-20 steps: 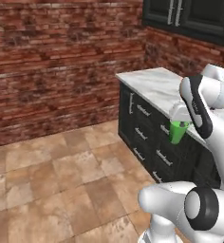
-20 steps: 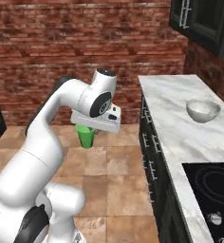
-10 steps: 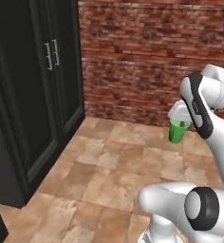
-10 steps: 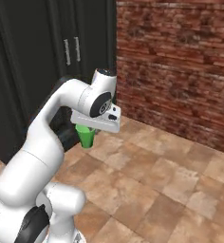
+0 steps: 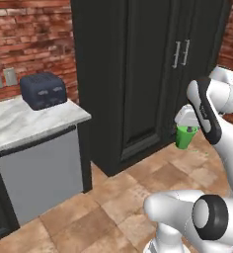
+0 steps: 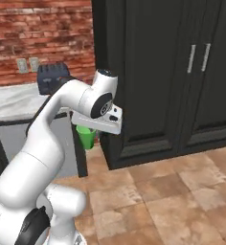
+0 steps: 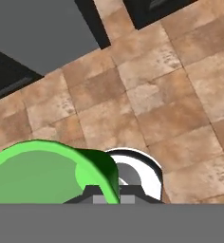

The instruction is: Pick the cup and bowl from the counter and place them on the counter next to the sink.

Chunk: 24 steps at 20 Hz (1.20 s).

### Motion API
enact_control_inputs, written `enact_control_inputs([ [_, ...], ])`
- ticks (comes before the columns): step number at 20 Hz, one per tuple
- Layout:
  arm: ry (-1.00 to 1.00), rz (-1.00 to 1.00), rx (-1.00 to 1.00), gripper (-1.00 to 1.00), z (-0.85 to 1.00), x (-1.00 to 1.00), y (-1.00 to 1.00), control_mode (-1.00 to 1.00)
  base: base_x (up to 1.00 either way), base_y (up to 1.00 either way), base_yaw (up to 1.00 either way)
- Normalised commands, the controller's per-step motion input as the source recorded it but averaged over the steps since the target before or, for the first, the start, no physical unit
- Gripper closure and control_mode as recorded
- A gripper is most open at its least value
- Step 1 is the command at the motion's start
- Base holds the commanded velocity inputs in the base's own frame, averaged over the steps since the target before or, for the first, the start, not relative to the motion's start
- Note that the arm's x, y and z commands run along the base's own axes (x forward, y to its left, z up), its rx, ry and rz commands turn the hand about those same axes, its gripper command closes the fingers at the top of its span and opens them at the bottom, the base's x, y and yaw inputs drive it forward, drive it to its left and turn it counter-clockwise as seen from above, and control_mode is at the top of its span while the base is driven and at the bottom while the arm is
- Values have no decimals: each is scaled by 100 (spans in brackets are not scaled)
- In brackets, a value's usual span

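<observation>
The claw [image 5: 187,129] is clenched on the rim of the green cup [image 5: 185,137], which hangs upright beneath it, clear above the tiled floor [image 5: 113,207] in front of the dark cabinets [image 5: 148,74]. Carried upright, it does not look ready to set down; the marble tabletop [image 5: 34,121] with a toaster [image 5: 43,90] lies well apart.

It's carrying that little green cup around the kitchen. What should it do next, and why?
Probably keep driving while holding the cup steady. The hand is shut on the green cup, which hangs over the tiled floor in front of the tall dark cabinet. No sink is in sight, only a marble counter with a toaster, so setting it down seems premature.
</observation>
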Motion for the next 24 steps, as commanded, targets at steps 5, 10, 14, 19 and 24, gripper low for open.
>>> enact_control_inputs([
  [5, 0, 0, 0, 100, 0, 0, 0, 100, -5, -3, 100],
  [10, 0, 0, 0, 100, 0, 0, 0, 100, 27, 5, 75],
  [14, 0, 0, 0, 100, 0, 0, 0, 100, 100, 53, 4],
  [19, 0, 0, 0, 100, 0, 0, 0, 100, 100, 83, -6],
  [24, 0, 0, 0, 100, 0, 0, 0, 100, 100, 89, -18],
])
